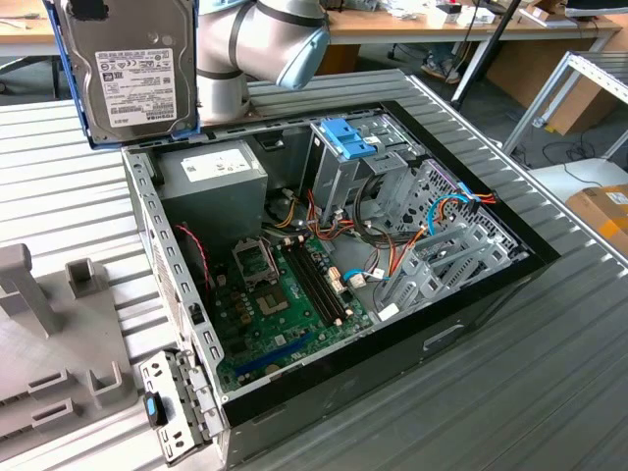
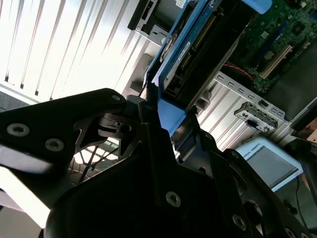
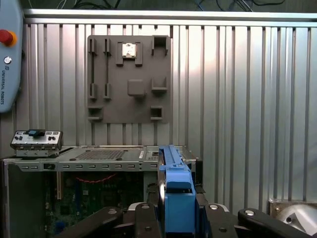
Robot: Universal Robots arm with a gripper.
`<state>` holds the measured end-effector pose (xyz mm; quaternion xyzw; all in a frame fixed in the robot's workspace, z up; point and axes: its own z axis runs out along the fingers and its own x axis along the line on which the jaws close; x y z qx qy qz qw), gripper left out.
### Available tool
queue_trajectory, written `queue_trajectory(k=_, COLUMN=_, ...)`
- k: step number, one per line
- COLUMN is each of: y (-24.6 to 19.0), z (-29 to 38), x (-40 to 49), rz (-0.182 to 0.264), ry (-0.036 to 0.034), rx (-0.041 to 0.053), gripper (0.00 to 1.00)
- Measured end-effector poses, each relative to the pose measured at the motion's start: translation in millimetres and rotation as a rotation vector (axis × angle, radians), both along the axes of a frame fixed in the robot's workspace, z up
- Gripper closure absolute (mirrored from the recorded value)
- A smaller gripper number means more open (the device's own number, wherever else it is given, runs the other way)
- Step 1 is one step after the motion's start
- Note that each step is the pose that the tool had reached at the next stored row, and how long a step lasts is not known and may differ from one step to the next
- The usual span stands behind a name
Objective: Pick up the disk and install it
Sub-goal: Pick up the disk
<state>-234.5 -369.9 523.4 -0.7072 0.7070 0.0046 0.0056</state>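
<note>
Disk (image 1: 132, 74) clamped in end effector (image 3: 177, 214) above ribbed metal table (image 1: 59, 177); desks (image 1: 392, 27) behind.

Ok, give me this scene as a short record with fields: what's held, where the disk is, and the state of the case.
Held: disk, clamped in the tool
Disk pose: upright in the air, label toward the exterior camera
Disk place: near the computer case's far corner, exterior view's left
Case: open, lying on the ribbed table
Cage: silver, blue clip on top
Installed: not yet
</note>
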Motion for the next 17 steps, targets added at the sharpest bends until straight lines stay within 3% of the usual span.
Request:
queue_trajectory(k=11, y=0.9, z=0.0, x=31.8, rz=0.000, ry=0.0001, rx=-0.0001, gripper=0.64)
queue_trajectory(k=17, y=1.0, z=0.0, x=32.3, rz=0.000, ry=0.0000, rx=-0.0001, gripper=0.64)
